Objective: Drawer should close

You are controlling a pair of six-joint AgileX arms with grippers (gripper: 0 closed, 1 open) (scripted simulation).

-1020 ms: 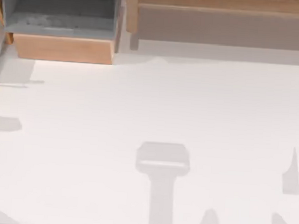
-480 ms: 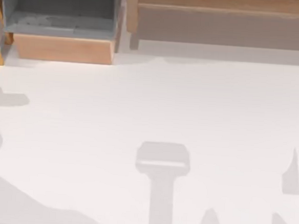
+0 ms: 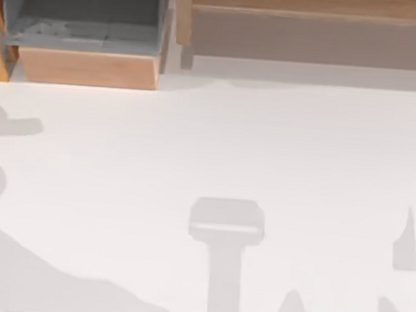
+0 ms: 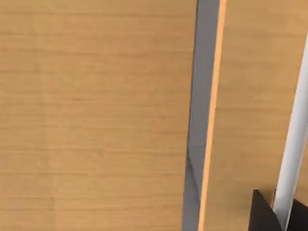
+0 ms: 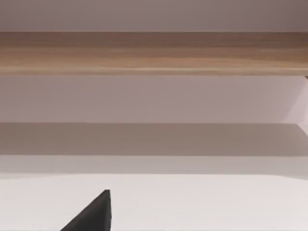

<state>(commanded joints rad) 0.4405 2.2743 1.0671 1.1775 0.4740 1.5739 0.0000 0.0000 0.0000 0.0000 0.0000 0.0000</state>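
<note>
1. The drawer [image 3: 88, 37] sits at the far left of the table [image 3: 216, 142] in the top view, pulled out from the wooden shelf body [image 3: 311, 13]. Its front is the orange-brown wood at the left edge; the grey open box beside it, with a plain light-brown panel facing the open table, is fixed.
2. The drawer front is flat and smooth with straight edges. It is still moving in, so the drawer is still open.
3. The shelf body runs along the table's far edge to the right of the drawer, a long wooden bar with a shaded recess below it.
4. Our left wrist view shows broad wood grain close up, split by a narrow grey gap with a bright orange-brown edge. We cannot tell which wooden face this is. A dark tip of our left end effector [image 4: 269, 214] shows at one corner beside a pale strip; we cannot tell how its fingers stand.
5. Our right wrist view shows the shelf body's wooden bar across white table, with one dark fingertip [image 5: 94, 214] of our right end effector; its spread cannot be told either.
6. The table is plain white and smooth. Soft grey shadows lie across its near half and left side. Open room lies in front of the light-brown panel.
</note>
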